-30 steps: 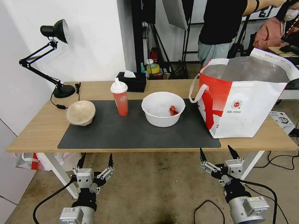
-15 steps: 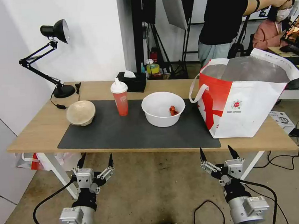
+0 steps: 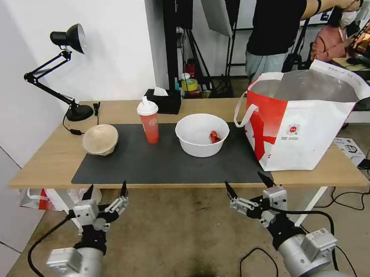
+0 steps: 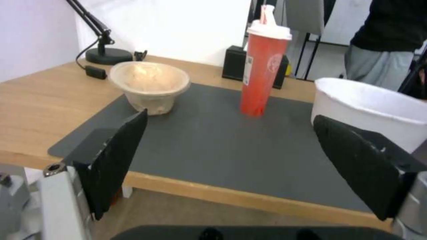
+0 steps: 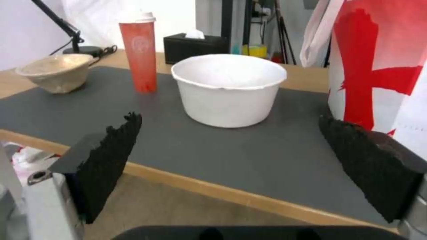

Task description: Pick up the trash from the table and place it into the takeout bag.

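The trash stands on the dark mat of the table [image 3: 45, 162]: a beige pulp bowl [image 3: 100, 139] [image 4: 150, 85] [image 5: 55, 72] at the left, a red cup with a white lid [image 3: 148, 120] [image 4: 262, 68] [image 5: 138, 51] in the middle, and a wide white bowl [image 3: 202, 134] [image 5: 229, 88] [image 4: 378, 106] holding a red scrap. The takeout bag [image 3: 303, 115] [image 5: 382, 66] stands open at the table's right end. My left gripper [image 3: 106, 190] [image 4: 231, 156] and right gripper [image 3: 248, 180] [image 5: 231, 160] hang open above table height at the table's front edge, holding nothing.
A black desk lamp [image 3: 67, 70] stands at the back left corner and a black tissue box [image 3: 163, 100] behind the cup. Cables lie on the floor at the right. People stand behind the table among light stands.
Both arms have risen and swung left toward the table's front edge. Everything on the table stayed put.
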